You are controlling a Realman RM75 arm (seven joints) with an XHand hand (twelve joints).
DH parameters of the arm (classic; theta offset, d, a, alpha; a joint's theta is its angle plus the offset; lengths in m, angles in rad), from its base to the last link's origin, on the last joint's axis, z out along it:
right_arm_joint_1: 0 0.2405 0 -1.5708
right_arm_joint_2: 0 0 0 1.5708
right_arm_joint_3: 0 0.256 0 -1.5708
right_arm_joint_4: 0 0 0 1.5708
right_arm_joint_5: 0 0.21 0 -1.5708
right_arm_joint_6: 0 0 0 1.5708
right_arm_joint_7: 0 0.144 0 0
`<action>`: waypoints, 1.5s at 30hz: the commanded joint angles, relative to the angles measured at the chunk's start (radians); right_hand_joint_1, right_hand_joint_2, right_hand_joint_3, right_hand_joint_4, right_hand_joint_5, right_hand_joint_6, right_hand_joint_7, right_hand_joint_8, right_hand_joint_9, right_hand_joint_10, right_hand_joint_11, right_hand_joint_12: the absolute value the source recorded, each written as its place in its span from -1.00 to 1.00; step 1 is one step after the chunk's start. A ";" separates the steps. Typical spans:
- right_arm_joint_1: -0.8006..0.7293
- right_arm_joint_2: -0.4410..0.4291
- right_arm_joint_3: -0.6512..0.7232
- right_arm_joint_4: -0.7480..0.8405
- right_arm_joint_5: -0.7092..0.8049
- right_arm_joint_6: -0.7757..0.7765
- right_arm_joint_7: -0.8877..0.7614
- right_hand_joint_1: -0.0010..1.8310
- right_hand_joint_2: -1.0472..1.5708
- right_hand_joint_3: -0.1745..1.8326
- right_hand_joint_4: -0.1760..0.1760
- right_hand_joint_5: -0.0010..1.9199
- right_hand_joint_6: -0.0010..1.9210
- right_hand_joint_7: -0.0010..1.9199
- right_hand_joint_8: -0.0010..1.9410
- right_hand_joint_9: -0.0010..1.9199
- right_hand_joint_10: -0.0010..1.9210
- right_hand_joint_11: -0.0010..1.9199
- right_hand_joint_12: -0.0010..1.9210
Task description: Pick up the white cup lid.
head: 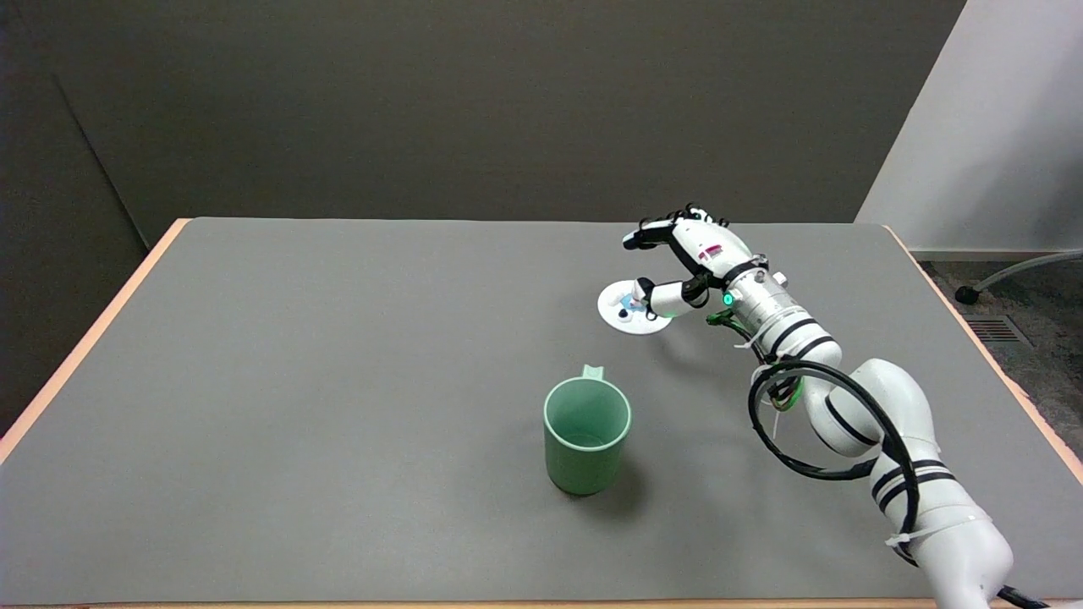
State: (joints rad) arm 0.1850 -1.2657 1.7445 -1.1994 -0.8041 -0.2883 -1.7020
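1. Your right hand (687, 258) reaches in from the table's (338, 355) right side, toward the far edge.
2. The white cup lid (633, 309) lies flat on the table, in its far right part, well in from the right edge.
3. The lid is round, so it has no long axis to name; a small blue and dark detail sits on its upward face.
4. Your thumb (658, 298) lies over the lid's middle; whether it touches, you cannot tell.
5. The other fingers (647, 237) stretch above, apart from the thumb, holding nothing.
6. A green mug (585, 436) stands upright nearer you, handle pointing to the far edge, well apart from the lid.
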 commanded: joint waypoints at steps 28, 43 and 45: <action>0.047 -0.029 -0.005 0.150 0.002 -0.014 -0.012 0.04 0.34 0.07 0.01 -0.27 -0.79 -0.22 -0.78 -0.72 -0.20 -1.00 0.25; 0.076 -0.027 -0.005 0.228 0.000 -0.026 -0.039 0.04 0.36 0.06 -0.01 -0.26 -0.79 -0.22 -0.79 -0.72 -0.21 -1.00 0.22; 0.081 -0.025 -0.002 0.238 0.000 -0.028 -0.045 0.04 0.36 0.06 -0.01 -0.25 -0.79 -0.22 -0.78 -0.72 -0.21 -1.00 0.23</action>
State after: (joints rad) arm 0.2358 -1.2904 1.7375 -1.0346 -0.8036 -0.3012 -1.7193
